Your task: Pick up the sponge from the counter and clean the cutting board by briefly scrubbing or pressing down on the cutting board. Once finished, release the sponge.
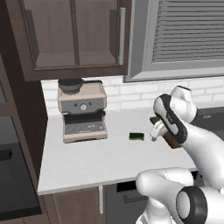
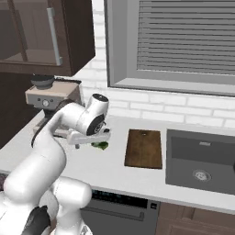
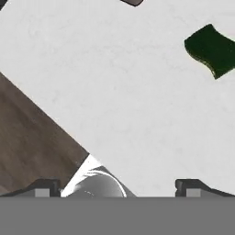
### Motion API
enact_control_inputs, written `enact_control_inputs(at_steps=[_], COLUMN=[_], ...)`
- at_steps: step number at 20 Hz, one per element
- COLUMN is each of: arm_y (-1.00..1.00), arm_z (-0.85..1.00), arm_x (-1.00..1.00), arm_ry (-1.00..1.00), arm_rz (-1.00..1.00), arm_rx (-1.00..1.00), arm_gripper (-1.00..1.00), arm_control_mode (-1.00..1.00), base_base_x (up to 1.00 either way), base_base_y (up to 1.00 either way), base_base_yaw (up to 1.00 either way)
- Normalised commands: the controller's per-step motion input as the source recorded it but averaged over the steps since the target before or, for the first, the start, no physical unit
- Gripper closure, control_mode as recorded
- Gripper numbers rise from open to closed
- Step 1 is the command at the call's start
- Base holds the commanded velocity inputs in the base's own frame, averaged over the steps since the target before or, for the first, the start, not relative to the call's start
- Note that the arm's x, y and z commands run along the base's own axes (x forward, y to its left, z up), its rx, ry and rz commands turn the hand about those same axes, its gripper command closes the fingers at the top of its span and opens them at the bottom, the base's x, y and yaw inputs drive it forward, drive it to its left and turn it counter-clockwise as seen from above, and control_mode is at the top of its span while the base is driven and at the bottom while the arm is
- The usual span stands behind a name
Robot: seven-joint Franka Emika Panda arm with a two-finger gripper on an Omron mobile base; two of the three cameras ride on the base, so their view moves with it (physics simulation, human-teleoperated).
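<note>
Counter (image 1: 87, 162) w/ 1 sponge (image 1: 136, 137), 1 cutting board (image 2: 144, 148), 1 coffee machine (image 1: 82, 111).

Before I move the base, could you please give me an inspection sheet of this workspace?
Surface: counter, off-white, flat.
Job's things: sponge lies on the counter, ungripped; cutting board lies flat beside the sink, apart from the sponge.
Clutter: coffee machine against the wall.
Grippers: tool open, holding nothing, above the counter near the sponge.
Cables: nothing seen.
Surroundings: sink, window blind, wall cabinet, brick backsplash.
</note>
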Motion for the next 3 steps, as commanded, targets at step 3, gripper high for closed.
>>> enact_control_inputs(at_steps=[3], arm_y=[-0.01], arm_z=[0.65], arm_x=[-1.00], arm_ry=[0.00], arm_rz=[-0.33], arm_rx=[0.00], arm_gripper=[-1.00], arm_control_mode=[-1.00], base_base_x=[0.00], base_base_y=[0.00], base_base_yaw=[0.00])
